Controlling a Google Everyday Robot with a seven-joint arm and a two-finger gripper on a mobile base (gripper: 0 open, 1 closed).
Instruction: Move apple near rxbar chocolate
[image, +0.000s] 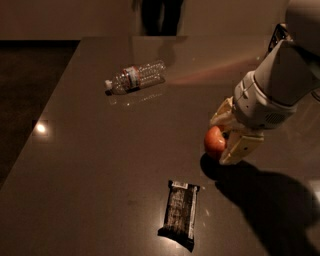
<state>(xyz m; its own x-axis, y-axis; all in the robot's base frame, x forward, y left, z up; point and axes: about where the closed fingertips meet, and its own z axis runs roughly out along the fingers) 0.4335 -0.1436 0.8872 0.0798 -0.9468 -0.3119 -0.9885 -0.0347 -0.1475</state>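
**Apple gripped above and to the right of the bar**

The apple (214, 142) sits clamped between the two pale fingers (239, 149) of the gripper (220, 140), one finger over its far side and the other under its near side, so the jaws are narrowed onto the fruit. Only its red-orange left face shows; the rest is hidden behind the fingers. It is beyond the rxbar chocolate (180, 214) and a little to that bar's right, near it but apart from it. A dark shadow lies on the table (85, 170) just under the apple, between it and the bar. Whether the apple touches the surface cannot be told.

The arm (292, 70) enters from the upper right, well past the bar, and slopes down and leftward, its thick white wrist (265, 107) ending in the gripper, which points toward the table's middle.

The bar lies flat, long side running away from the viewer. A clear plastic bottle (136, 77) lies on its side far beyond the bar, to its left.
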